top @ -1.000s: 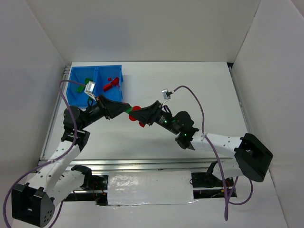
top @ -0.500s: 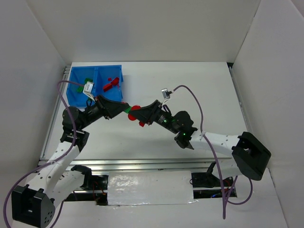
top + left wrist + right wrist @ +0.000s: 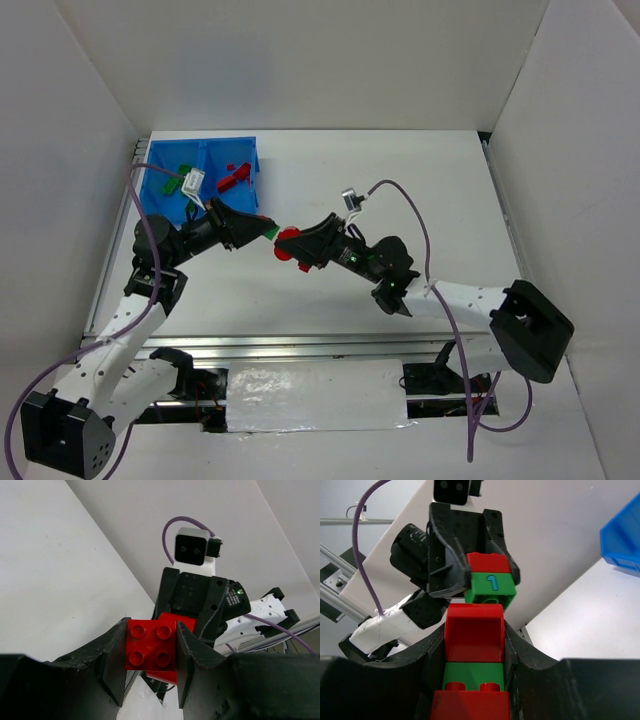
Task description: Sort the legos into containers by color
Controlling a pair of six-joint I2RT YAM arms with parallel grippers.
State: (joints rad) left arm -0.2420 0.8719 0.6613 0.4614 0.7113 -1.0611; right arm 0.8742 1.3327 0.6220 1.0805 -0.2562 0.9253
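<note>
Red studded brick (image 3: 150, 644) clamped in left gripper (image 3: 150, 652); right gripper (image 3: 473, 647) pinches stacked bricks (image 3: 472, 632), perhaps three.

Green legos (image 3: 182, 171) lie left in the blue bin (image 3: 158, 205), red legos (image 3: 234, 179) right

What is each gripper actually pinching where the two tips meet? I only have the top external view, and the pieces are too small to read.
Observer: In the left wrist view, the left gripper is closed on a red four-stud brick.
Operator: And the right one?
Observer: Its wrist view shows the right gripper clamping a red-green-red stack.
Operator: Any green on the left side?
Observer: Yes. The right wrist view shows a green brick printed with "1" sitting against a red piece between the left fingers.
</note>
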